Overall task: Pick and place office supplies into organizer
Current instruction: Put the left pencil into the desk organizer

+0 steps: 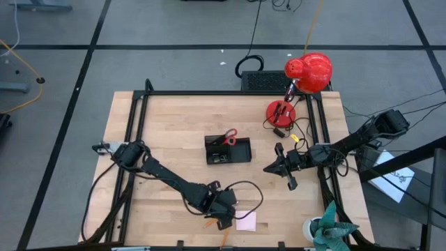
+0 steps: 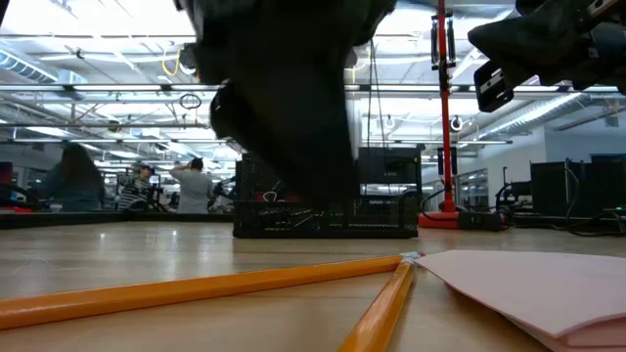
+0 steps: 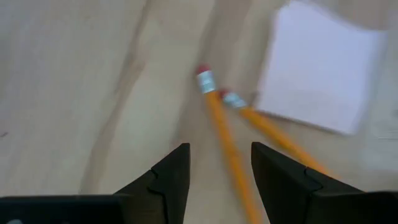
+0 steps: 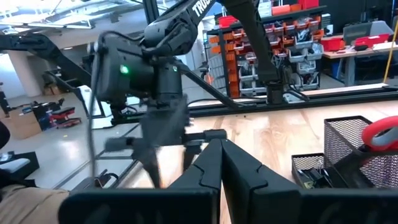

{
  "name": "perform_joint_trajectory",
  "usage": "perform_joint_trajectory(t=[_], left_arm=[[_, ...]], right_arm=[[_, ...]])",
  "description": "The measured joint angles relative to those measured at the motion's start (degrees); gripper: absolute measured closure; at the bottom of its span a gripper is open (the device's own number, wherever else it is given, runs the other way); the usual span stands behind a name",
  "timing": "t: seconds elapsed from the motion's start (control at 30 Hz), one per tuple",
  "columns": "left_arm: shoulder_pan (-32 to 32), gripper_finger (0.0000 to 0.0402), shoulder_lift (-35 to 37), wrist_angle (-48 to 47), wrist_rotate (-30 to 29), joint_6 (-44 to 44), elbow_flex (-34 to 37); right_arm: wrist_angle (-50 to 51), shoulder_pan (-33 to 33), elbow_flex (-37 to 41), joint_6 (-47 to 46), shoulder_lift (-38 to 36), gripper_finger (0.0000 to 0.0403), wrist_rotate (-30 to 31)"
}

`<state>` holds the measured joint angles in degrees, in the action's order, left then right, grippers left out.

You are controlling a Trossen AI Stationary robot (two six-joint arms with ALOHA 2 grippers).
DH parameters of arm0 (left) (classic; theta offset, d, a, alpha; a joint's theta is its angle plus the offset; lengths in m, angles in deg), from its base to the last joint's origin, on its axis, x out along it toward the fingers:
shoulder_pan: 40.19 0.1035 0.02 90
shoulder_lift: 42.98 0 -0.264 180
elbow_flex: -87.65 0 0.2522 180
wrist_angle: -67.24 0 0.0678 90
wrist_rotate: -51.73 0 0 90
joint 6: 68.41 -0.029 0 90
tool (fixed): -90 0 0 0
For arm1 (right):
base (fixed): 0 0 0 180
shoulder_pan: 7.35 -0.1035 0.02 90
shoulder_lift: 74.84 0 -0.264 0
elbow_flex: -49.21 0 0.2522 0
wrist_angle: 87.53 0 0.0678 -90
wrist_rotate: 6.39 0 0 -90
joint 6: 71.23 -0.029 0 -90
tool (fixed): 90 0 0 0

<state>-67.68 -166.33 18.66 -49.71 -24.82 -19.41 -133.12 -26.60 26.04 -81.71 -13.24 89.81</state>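
The left tool (image 1: 221,217) is down at the near edge of the worktop (image 1: 167,125), its two dark fingers (image 3: 171,177) spread apart with nothing between them but bare wood and the shaft of one pencil. In the left wrist view two orange pencils (image 3: 227,140) lie just ahead of those fingers, eraser ends close together and pointing away from the tool; one runs into the gap between the fingers, the other angles off to the side beside the second finger. The pink sticky-note pad (image 3: 320,68) lies just beyond the pencils, touching or nearly touching the second one. From above, the pad (image 1: 245,221) sits right beside this tool on the side toward the right arm, with the pencils (image 1: 212,224) peeking out at the tool's edge.

The black mesh organizer (image 1: 228,151) stands well ahead of the left tool, toward the middle of the worktop, with the red-handled scissors (image 1: 229,136) upright in its taller section.

The right tool (image 1: 279,166) hangs just beside the organizer on the right arm's side, above the wood. In its own wrist view the fingers (image 4: 214,168) meet at their tips, closed and holding nothing, with the organizer (image 4: 348,155) and scissors handle (image 4: 380,134) off to one side.

A red lamp (image 1: 306,73) stands at the far corner beyond the right tool, a green plant (image 1: 331,230) at the near corner.
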Motion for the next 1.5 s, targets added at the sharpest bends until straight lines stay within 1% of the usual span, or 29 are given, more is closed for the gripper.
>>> perform_joint_trajectory(t=[0.4, 0.47, 0.63, 0.77, 0.9, 1.0, 1.17, 1.33, 1.5], left_arm=[[-0.3, 0.0227, -3.39, 0.51, 0.99, 1.4, 0.05], [-0.36, 0.0227, -3.75, 1.03, 1.92, 1.7, 0.04], [-0.79, 0.0227, -4.47, 0.49, 1.19, 2.61, -0.18], [-0.82, 0.0227, -5.13, -3.46, 1.12, 8.2, -0.41], [-1.03, 0.0227, -5.52, -9.51, 1.51, 14.1, -0.39], [-1.05, 0.0227, -5.7, -11.17, 1.54, 18.96, -0.38], [-0.91, 0.0227, -5.7, -11.7, 2.36, 22.2, -0.28], [-0.89, 0.0227, -5.59, -16.48, 3.29, 27.29, -0.3], [-0.4, 0.0227, -5.57, -18.63, 5.11, 28.7, -0.3]], right_arm=[[-0.57, 0.0, -0.02, 0.17, 0.02, 0.0403, 0.0], [-0.67, 0.0, -0.07, 0.2, 0.0, 0.0403, 0.0], [-0.47, 0.0, -0.07, 0.15, 0.01, 0.0403, 0.0], [-0.57, 0.0, -0.07, -0.52, 0.0, 0.0403, 0.0], [-0.63, 0.0, -0.07, -0.83, 0.02, 0.0403, 0.0], [-0.59, 0.0, -0.07, -0.85, 0.02, 0.0403, -0.14], [-0.63, 0.0, -0.07, -0.85, 0.02, 0.0403, -0.22], [-0.61, 0.0, -0.07, -1.09, 0.01, 0.0403, -0.24], [-0.61, 0.0, -0.07, -1.09, 0.02, 0.0403, -0.24]])
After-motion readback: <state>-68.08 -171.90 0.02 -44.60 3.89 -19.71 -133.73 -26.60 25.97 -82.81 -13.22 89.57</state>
